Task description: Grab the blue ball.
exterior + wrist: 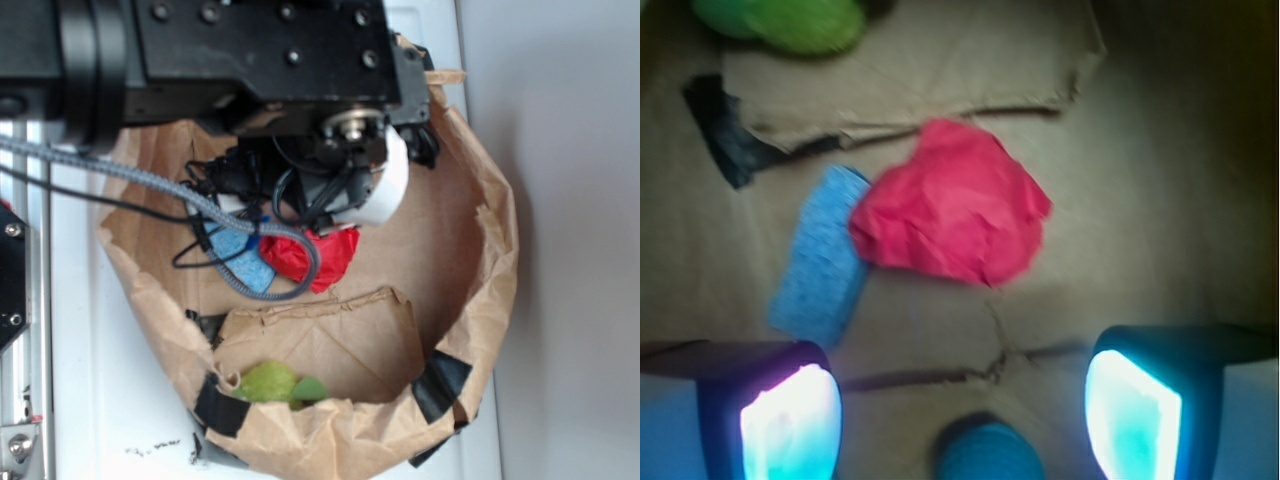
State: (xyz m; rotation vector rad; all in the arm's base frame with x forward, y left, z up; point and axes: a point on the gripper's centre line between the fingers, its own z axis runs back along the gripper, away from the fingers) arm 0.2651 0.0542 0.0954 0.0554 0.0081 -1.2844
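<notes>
The arm hangs low over a crumpled brown paper bag [480, 230] with torn, rolled-down walls, patched with black tape [438, 385] along its rim. From the wrist view the gripper [960, 420] has its two fingers spread wide, one glowing pad at about 7 o'clock [790, 425] and the other at about 5 o'clock [1132, 415], with nothing between them but bag floor and the blue ball [985, 450]. That ball sits at 6 o'clock in the wrist view, right at the bottom edge, roughly midway between the pads and touching neither; it is blurred and partly cut off, so how near it lies to the fingertips is hard to judge. Beyond it, toward the centre, lies the red paper wad [950, 205], and touching the wad's side at about 9 o'clock is the flat light-blue sponge [820, 260]. Farther off, at 11 o'clock, the yellow-green ball [785, 20] sits by a loose flap of cardboard [910, 65]. In the exterior view the arm's body and cables [150, 185] cover the ball entirely; only the wad, a piece of the sponge and the green ball at 6 o'clock show there.
</notes>
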